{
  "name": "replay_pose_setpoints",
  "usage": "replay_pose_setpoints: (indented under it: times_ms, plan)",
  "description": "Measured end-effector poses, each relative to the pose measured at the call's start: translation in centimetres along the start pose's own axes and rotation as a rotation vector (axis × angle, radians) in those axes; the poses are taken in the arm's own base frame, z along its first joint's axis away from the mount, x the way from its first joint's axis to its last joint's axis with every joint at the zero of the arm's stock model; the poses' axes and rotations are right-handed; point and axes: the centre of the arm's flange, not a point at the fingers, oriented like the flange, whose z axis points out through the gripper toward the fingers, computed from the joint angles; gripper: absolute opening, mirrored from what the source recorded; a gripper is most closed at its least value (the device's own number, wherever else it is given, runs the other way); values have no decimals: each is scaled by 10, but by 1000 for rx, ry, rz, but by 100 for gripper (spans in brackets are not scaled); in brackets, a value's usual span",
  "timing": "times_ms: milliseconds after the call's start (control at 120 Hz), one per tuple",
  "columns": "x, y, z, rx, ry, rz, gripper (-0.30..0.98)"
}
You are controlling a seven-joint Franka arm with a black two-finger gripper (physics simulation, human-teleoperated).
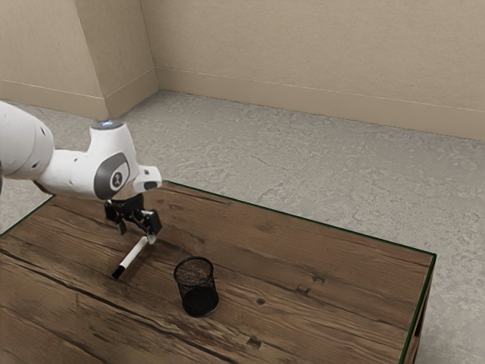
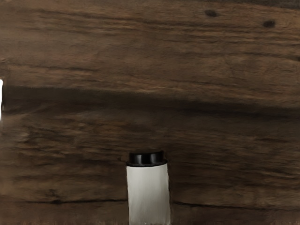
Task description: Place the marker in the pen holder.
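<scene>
Below our claw (image 1: 137, 233), at the arm's side of the wooden table (image 1: 345, 282), we are seeing the marker (image 1: 134, 255) lying slantwise on the boards. Its white end is reaching up close to the claw's fingertips, while its black end is pointing away toward the table's near side; whether the fingers are touching it, we cannot tell. We are holding the claw released, its fingers standing apart. On the marker, we are seeing a plain white barrel; on the arm (image 1: 68, 173), a round emblem is showing, too small for us to read. Toward the exterior view's right, the black mesh pen holder (image 1: 198, 288) is standing upright near the marker, apart from it. Farther that way, the green-trimmed table edges are meeting at a corner, and behind them the wall (image 1: 318, 57) is rising from the grey floor (image 1: 303, 163).
</scene>
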Motion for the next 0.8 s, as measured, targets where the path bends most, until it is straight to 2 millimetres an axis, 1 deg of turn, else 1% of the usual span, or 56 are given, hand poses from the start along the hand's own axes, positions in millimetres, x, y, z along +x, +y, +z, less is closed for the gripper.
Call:
replay_pose_setpoints:
  times_ms: [100,433,533,692,800]
  plan:
    - [-6,-3,9,0,-14,19,68]
    - [-15,-4,24,0,-38,77,65]
    - [-15,-5,23,0,-35,88,51]
    - [-14,-7,16,7,-27,114,19]
    - [-15,-7,17,9,-33,128,5]
